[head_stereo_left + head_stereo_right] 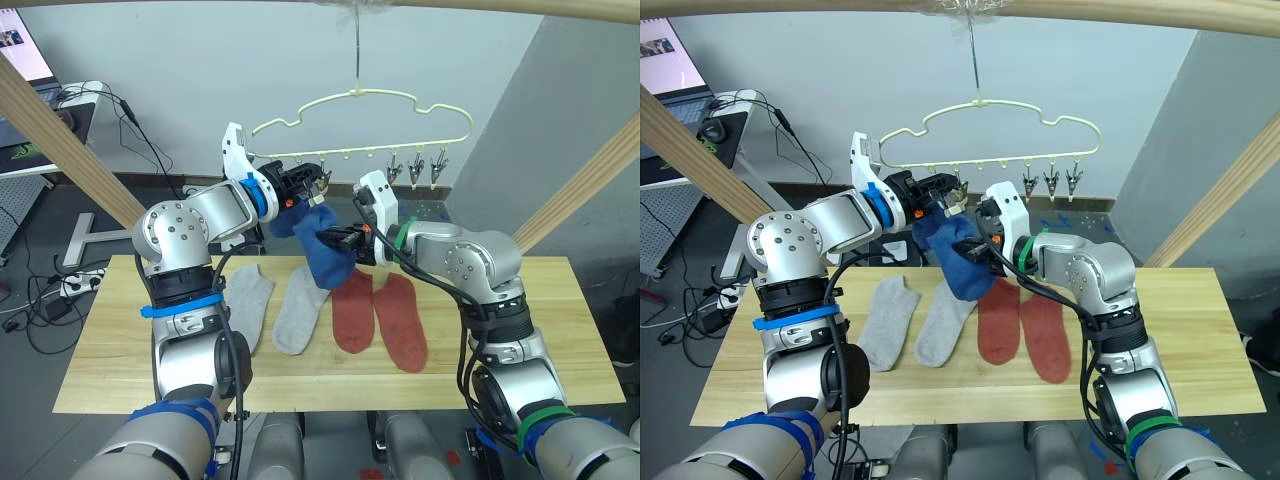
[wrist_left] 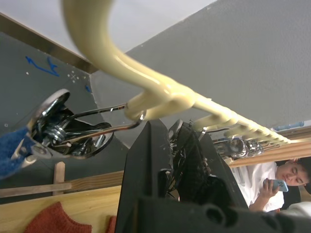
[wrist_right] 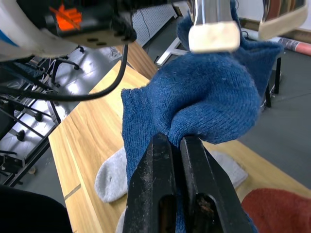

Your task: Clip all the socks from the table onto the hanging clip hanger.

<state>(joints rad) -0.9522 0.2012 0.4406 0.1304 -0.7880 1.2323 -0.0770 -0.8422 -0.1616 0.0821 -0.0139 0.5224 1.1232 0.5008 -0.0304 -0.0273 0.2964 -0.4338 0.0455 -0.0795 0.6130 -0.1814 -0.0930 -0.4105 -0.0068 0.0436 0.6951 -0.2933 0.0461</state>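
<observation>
The right gripper [image 3: 174, 145] has its two black fingers pressed together on a fold of a blue sock [image 1: 322, 248], holding it in the air above the table [image 1: 110, 350], just below the clip hanger [image 1: 362, 98]. The upper part of the sock reaches up to a metal clip [image 2: 68, 131] at the left end of the hanger's bottom bar; in the left wrist view a bit of blue fabric sits at that clip's jaws. The left gripper [image 1: 312, 183] is raised at that same clip, with its fingers nearly closed. The pale-yellow hanger hangs by its hook from a wooden pole overhead, with three more clips [image 1: 416, 167] grouped near its right end. On the table lie two light grey socks [image 1: 300, 308] side by side, and just to their right two rust red socks [image 1: 401, 322], all flat on the wood. A person [image 2: 262, 182] looking at a phone appears in the background of the left wrist view
</observation>
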